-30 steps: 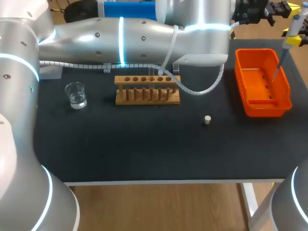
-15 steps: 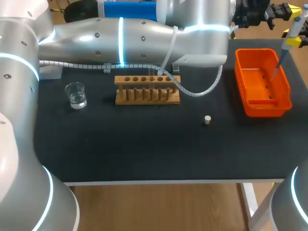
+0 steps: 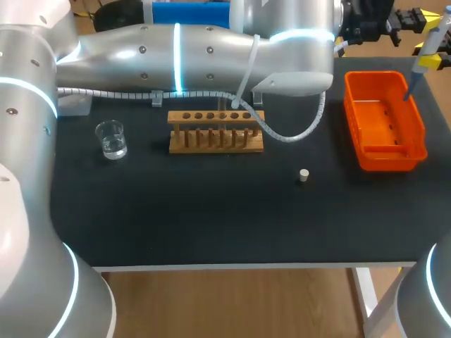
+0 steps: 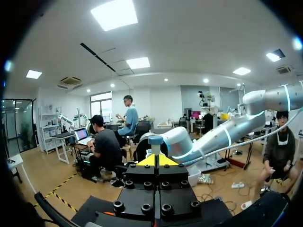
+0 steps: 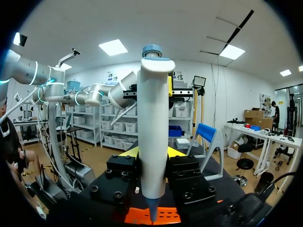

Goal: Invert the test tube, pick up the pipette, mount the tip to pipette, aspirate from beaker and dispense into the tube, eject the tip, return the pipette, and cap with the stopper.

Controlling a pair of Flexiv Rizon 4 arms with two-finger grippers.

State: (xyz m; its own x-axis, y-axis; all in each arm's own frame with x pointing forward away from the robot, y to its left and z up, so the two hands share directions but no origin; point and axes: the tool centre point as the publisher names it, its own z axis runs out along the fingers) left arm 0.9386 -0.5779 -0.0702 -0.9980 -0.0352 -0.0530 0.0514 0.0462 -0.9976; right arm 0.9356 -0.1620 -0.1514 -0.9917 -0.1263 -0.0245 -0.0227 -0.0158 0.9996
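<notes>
1. Head view: a matte black table [image 3: 211,218] with a pale front edge carries the set.
   - A small clear beaker [image 3: 111,139] stands at the left.
   - Near the middle is a wooden rack [image 3: 215,132] with a row of round holes.
   - A clear test tube [image 3: 235,107] stands upright in a hole near the rack's middle. It is partly behind a white ribbed cable [image 3: 289,130] that drapes over the rack.
   - A small pale stopper [image 3: 304,175] sits alone on the mat, between the rack and an orange plastic bin [image 3: 416,151] at the right.
   - The silver left arm [image 3: 211,49] spans the far side of the table, with the left pincer [image 3: 412,15] at the far right corner.
   - Beside that pincer, the white pipette [image 3: 428,41] hangs tilted over the bin's far end. It is in the right pincer [image 3: 437,60], of which only the yellow tips and parts of the black fingers show here.

2. Left wrist view: the left pincer [image 4: 155,160] has its yellow tips pressed together, with nothing between them. The pipette's [image 4: 155,140] blue-grey cap rises just ahead of the tips. The silver right arm [image 4: 222,135] stretches away beyond it.

3. Right wrist view: the right pincer [image 5: 152,153] clamps the pipette [image 5: 154,118] by its smooth white barrel, one finger on each side, and holds it upright. The barrel tapers to a narrow end that points down over the orange bin [image 5: 165,216]. The black left pincer [image 5: 180,93] is close behind the pipette's curved head.
</notes>
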